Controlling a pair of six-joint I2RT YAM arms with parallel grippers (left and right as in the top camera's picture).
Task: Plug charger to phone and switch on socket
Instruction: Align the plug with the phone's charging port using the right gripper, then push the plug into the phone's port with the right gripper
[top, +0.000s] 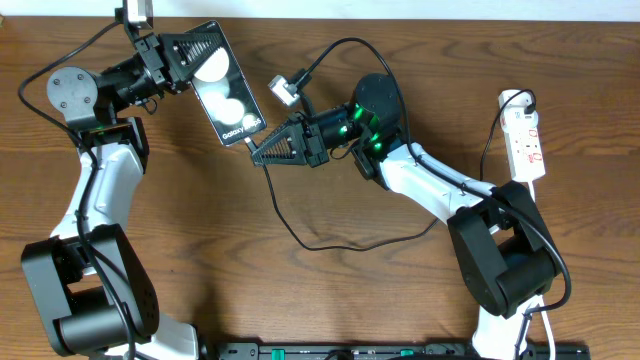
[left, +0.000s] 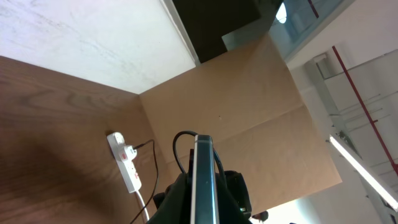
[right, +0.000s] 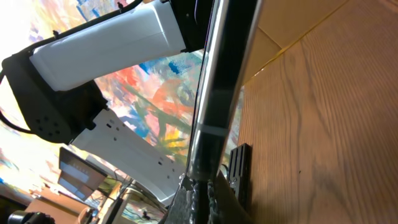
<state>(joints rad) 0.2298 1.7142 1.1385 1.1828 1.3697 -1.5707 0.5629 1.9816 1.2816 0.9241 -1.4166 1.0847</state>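
Note:
The phone (top: 235, 105), a black glossy slab with white reflections, is held off the table at the back left. My left gripper (top: 203, 45) is shut on its top end. My right gripper (top: 256, 148) is shut on the charger plug and holds it against the phone's bottom edge. The thin black charger cable (top: 330, 245) loops across the table toward the socket (top: 527, 145), a white power strip at the right. In the left wrist view the phone (left: 202, 180) shows edge-on, with the socket (left: 124, 163) beyond. In the right wrist view my fingers (right: 200, 202) meet the phone's end (right: 221, 81).
My right arm's white link (top: 430, 185) lies across the cable's path between the phone and the socket. A black rail (top: 400, 350) runs along the table's front edge. The wall edge (top: 400, 5) bounds the back of the wooden table.

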